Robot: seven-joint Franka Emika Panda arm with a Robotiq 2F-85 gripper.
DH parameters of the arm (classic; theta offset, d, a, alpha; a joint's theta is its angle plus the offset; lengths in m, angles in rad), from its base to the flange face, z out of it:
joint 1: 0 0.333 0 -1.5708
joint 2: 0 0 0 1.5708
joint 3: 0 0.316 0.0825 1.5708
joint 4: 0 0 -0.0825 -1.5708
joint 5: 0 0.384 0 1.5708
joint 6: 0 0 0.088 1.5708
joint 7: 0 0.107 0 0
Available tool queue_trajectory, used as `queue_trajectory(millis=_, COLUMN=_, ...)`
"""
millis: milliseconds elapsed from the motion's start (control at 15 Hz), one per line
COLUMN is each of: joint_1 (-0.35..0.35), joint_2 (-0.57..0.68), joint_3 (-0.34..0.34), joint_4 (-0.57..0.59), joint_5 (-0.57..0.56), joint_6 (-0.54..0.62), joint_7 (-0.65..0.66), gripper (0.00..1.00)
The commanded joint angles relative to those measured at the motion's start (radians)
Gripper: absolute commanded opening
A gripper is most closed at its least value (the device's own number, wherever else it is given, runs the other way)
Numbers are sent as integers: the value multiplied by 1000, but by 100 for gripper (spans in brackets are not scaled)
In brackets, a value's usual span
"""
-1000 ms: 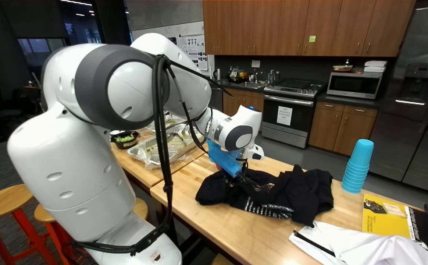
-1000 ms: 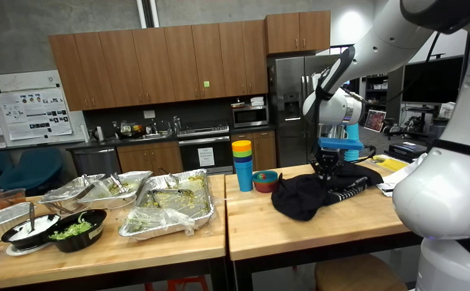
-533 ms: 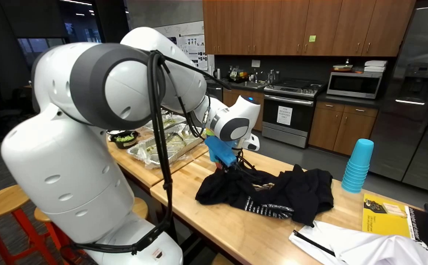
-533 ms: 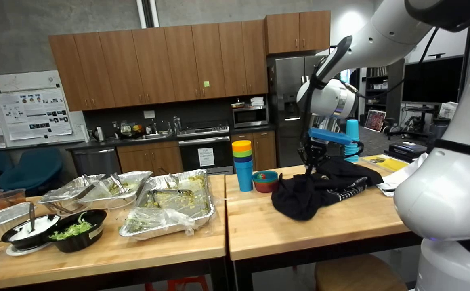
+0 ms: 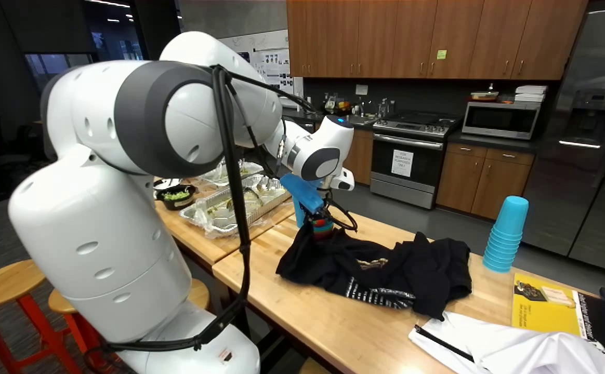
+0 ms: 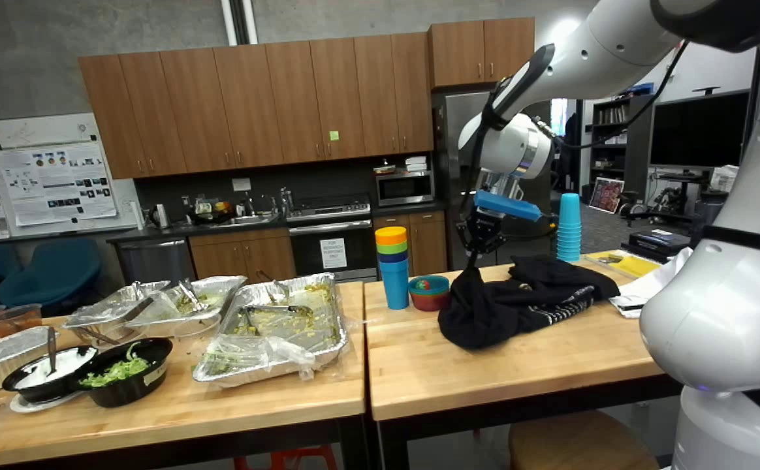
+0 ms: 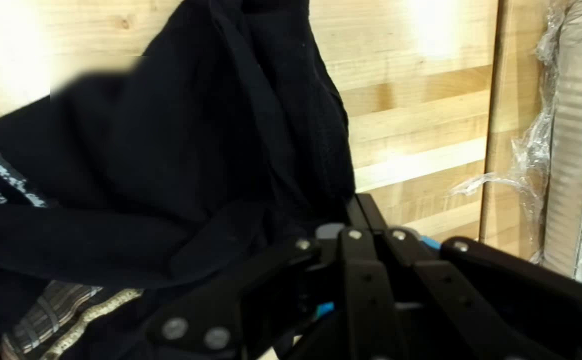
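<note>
Gripper (image 7: 362,207) pressed together at the tips, I pinch the edge of a black garment (image 6: 517,303) and hold that part up in a narrow peak, while the rest lies in a rumpled heap on the pale wooden desk (image 6: 432,382). The fabric is deep, even black, matte and soft-looking, its thick folds overlapping so that the cut is hard to make out. In the wrist view it spreads over much of the left side, its right edge running down to the grip, with a faint line of stitching nearby. Rows of small white print (image 5: 376,296) run along one side, glossy in places and too fine to read. Nearer the middle, a gold-toned patch (image 5: 372,264) peeks out between the folds; close up from the wrist it shows streaks of brown, grey and cream. Just beside the raised end sit nested bowls (image 6: 431,302), teal over dark red, and next to them a tall stack of cups (image 6: 393,277) in orange, green, navy and blue. At the far end from my grip, a crumpled white cloth (image 5: 521,348) lies right by the black folds, and a stack of light-blue cups (image 5: 505,234) stands near, upside down.
</note>
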Motion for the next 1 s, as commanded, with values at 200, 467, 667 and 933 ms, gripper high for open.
queue_trajectory(millis=200, joint_1=39, joint_2=83, joint_3=69, joint_4=84, joint_5=-46, joint_6=34, joint_7=100, gripper=0)
queue_trajectory(millis=467, joint_1=49, joint_2=148, joint_3=99, joint_4=124, joint_5=-140, joint_6=74, joint_7=180, gripper=0)
queue_trajectory(millis=667, joint_1=56, joint_2=199, joint_3=106, joint_4=151, joint_5=-236, joint_6=102, joint_7=244, gripper=0)
queue_trajectory(millis=933, joint_1=68, joint_2=256, joint_3=104, joint_4=177, joint_5=-355, joint_6=110, joint_7=315, gripper=0)
